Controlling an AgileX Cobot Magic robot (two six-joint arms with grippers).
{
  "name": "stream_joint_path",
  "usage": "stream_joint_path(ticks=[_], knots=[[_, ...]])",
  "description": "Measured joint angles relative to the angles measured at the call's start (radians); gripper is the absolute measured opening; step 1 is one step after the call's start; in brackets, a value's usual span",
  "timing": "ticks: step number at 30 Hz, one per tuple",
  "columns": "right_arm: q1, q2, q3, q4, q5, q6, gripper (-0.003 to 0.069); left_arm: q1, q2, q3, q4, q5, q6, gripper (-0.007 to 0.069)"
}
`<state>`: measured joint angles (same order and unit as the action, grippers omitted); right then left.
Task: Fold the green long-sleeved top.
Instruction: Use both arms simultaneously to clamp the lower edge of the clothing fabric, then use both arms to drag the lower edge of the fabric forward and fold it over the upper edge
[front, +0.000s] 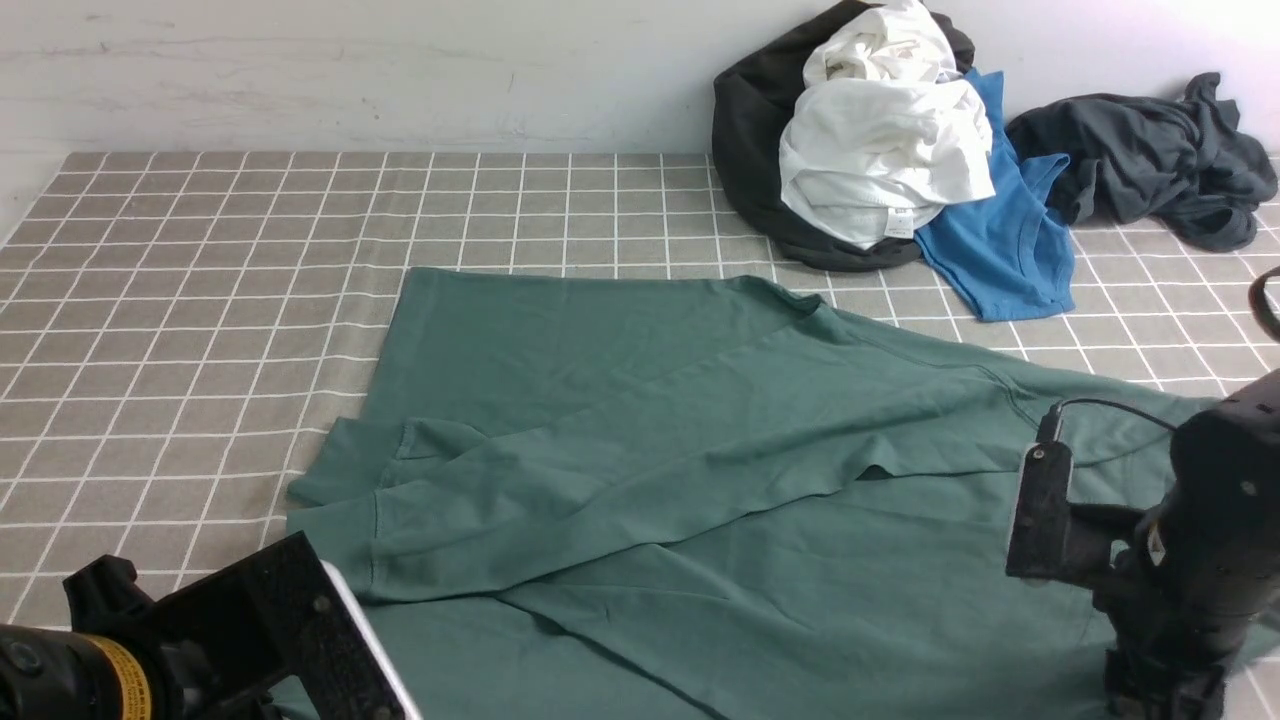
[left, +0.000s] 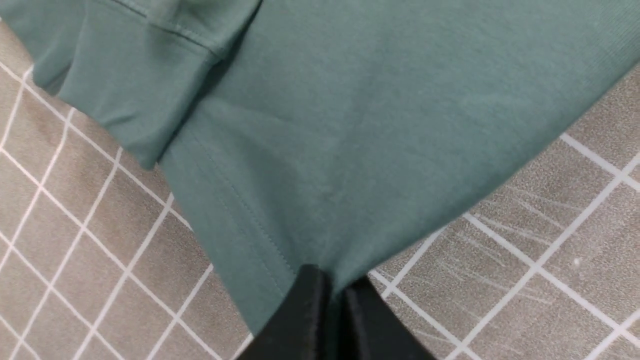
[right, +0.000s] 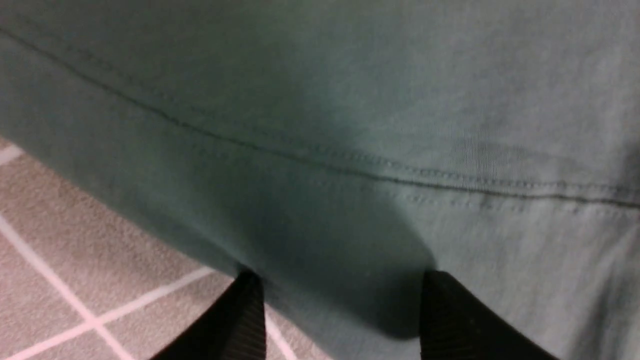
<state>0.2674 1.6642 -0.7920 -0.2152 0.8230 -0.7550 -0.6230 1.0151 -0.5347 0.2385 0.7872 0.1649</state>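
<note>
**Desk:** Front view first. What is there?

**Photo:** The green long-sleeved top (front: 640, 430) lies spread on a checked tablecloth (front: 200, 300), its near edge running out of frame toward the robot. One sleeve (front: 600, 500) lies slantwise across the body, its cuff at the left edge. A heap of other clothes (front: 880, 150) in white, blue and dark grey sits against the far wall, apart from the top. The left arm (front: 200, 650) and right arm (front: 1180, 560) are both low at the near corners.

**Desk:** Left wrist view?

**Photo:** The left gripper (left: 336, 280) has its black fingers pressed together at a corner of the cloth. The cloth narrows into them, so it looks clenched on the top's corner. Bare tablecloth shows on either side.

**Desk:** Right wrist view?

**Photo:** The right gripper (right: 340, 285) has its fingers spread wide. The stitched hem (right: 400, 177) runs across just beyond them, and green cloth fills the gap. It is released and grips nothing.

**Desk:** Which step is this?

**Photo:** By my reading, the body fold is being set up. The sleeve is already laid in and the left side has its corner, but the right side has not yet taken its own.

**Desk:** And the next move?

**Photo:** I judge the right fingers need to close squarely on the hem edge. Then both arms should lift together and carry the near edge away over the sleeve, kept level so the sleeve is not dragged out of place.
</note>
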Motion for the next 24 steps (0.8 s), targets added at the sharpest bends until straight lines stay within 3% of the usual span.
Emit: stream_joint_path(ticks=[5, 6, 8, 14, 24], knots=[[0.003, 0.005, -0.005, 0.0, 0.003, 0.037, 0.0165, 0.0, 0.0, 0.0, -0.023, 0.0, -0.002, 0.0003], [0.005, -0.003, -0.005, 0.0, 0.006, 0.083, 0.0094, 0.0, 0.0, 0.0, -0.03, 0.0, -0.009, 0.0003], [0.006, -0.034, -0.005, 0.0, 0.01, 0.149, 0.0029, 0.001, 0.0, -0.001, -0.035, 0.001, -0.033, 0.0004], [0.006, -0.15, -0.005, -0.005, 0.064, 0.307, -0.0002, 0.115, 0.005, -0.088, -0.094, 0.013, -0.159, 0.0013], [-0.043, -0.134, -0.162, 0.0, -0.002, 0.349, -0.0003, 0.399, 0.321, -0.451, -0.207, -0.113, -0.141, 0.0013]])
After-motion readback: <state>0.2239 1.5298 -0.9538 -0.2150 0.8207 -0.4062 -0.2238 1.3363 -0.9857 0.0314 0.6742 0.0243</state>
